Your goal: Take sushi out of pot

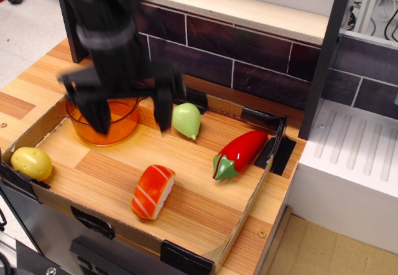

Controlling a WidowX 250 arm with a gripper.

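Your gripper [127, 116] hangs spread and empty over the board in front of the pot [102, 125]; the sushi [153, 191] lies at its five o'clock on the bench [205, 206], long axis one-to-seven.

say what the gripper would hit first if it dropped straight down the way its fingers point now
Likely the sushi or the board around it: the open gripper points down in front of the pot, near the sushi. Motion blur and depth make this uncertain.

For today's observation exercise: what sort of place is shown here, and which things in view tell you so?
Probably a robot lab's mock kitchen counter. A wooden tray holds toy food: sushi, a red chili pepper and a potato, beside an orange pot. Behind is a dark tiled wall; the gripper hangs above, jaws open.
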